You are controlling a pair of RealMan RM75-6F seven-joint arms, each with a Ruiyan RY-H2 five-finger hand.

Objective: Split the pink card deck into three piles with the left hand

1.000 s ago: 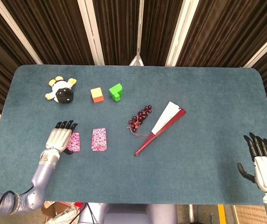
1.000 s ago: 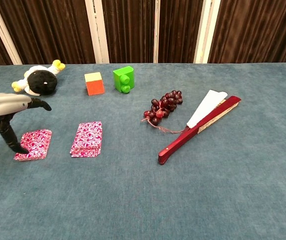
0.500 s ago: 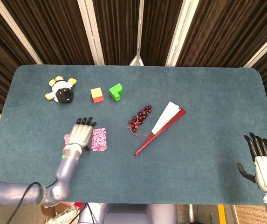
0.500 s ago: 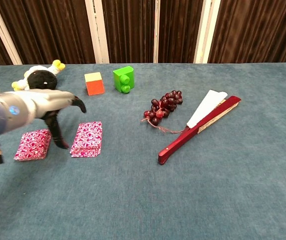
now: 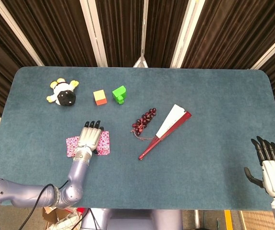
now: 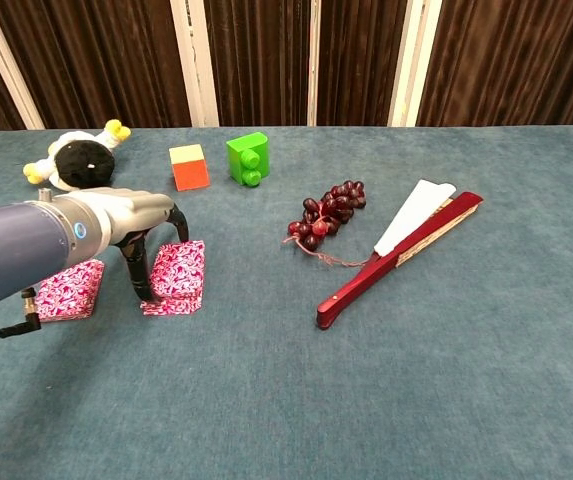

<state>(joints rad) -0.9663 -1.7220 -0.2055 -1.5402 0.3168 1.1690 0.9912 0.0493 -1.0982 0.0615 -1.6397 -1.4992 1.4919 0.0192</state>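
Note:
The pink card deck [image 5: 103, 143] [image 6: 178, 277] lies flat on the blue table left of centre. A smaller pink pile [image 5: 71, 145] [image 6: 69, 290] lies just to its left. My left hand [image 5: 90, 136] [image 6: 146, 235] hangs over the deck's left half, palm down. Its thumb touches the deck's left edge and its fingers reach down at the far edge. No cards are lifted. My right hand [image 5: 271, 168] rests at the near right corner with fingers spread and holds nothing; the chest view does not show it.
At the back left are a plush toy [image 5: 63, 94] [image 6: 81, 160], an orange-yellow cube [image 5: 99, 97] [image 6: 189, 167] and a green brick [image 5: 119, 94] [image 6: 248, 158]. Dark grapes [image 5: 144, 121] [image 6: 328, 212] and a red folding fan [image 5: 166, 129] [image 6: 406, 245] lie right of the deck.
My left hand has moved right from the small pile, across the gap, onto the main deck. The small pile stays where it was. The right hand has not moved.

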